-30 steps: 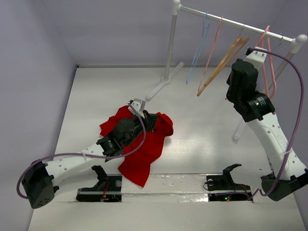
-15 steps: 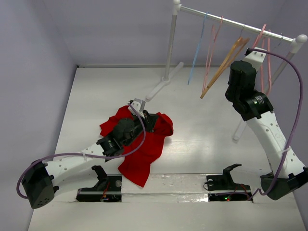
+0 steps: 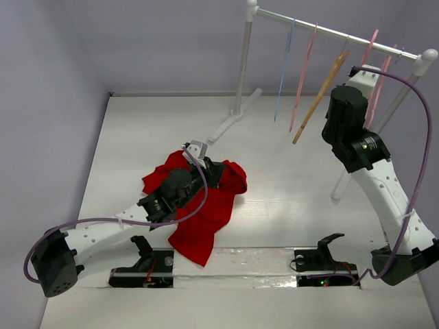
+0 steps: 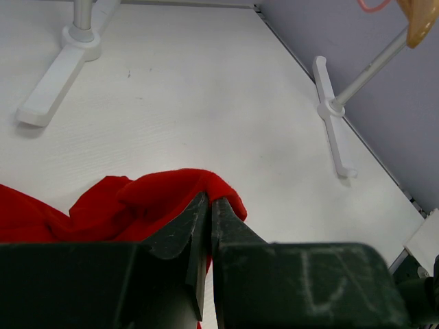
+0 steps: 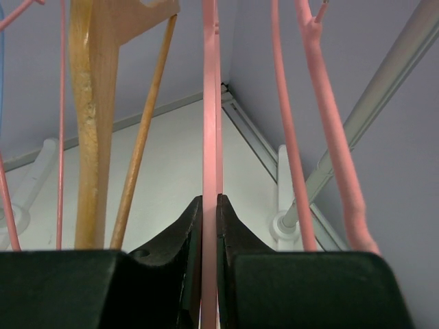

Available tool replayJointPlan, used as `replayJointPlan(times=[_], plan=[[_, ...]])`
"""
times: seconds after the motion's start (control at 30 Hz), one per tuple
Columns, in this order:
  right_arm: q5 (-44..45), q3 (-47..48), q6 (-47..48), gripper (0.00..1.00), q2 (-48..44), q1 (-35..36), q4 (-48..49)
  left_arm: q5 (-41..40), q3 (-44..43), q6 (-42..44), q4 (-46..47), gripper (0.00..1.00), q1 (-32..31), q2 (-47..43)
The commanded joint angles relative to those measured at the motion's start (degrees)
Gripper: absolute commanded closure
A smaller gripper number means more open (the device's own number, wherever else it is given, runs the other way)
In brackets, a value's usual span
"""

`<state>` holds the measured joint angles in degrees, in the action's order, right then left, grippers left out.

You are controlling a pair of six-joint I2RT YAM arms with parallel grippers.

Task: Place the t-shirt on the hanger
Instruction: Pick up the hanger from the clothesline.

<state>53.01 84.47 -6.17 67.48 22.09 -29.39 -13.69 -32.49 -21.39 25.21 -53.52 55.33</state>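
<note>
Tabletop point(image 4: 206, 103): t-shirt point(image 4: 103, 205) (red) within left tool point(image 4: 210, 200)

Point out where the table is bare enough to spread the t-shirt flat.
Bare table lies between the t-shirt and the rack's right foot, and along the left wall. Crowded: under the hangers, by the right arm.

- Bright red soft cloth t-shirt point(image 3: 206, 226), short-sleeved, near left of the worktop point(image 3: 295, 178): one.
- Pale pink thin plastic clothes hanger point(image 5: 210, 103): three, as far as the views tell.
- Light-blue thin clothes hanger point(image 3: 282, 68), leftmost on the rail: one.
- Orange-tan wooden clothes hanger point(image 3: 319, 96): one.
- White tubular clothes rail point(image 3: 329, 31), far right: one, on two flat feet.
- White-and-black robot arm point(image 3: 103, 233): two, left and right.
</note>
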Motion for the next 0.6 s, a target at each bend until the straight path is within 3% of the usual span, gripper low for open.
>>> replayJointPlan(times=[0.0,0.57], plan=[[0.2,0.5,0.4,1.00,-3.1,-0.3,4.3,0.3,0.2,-0.3,4.3,1.00,0.3,-0.8],[-7.9,-3.2,-8.5,1.00,-9.6,1.4,-5.1,0.8,0.2,-1.1,4.8,1.00,0.3,-0.7]])
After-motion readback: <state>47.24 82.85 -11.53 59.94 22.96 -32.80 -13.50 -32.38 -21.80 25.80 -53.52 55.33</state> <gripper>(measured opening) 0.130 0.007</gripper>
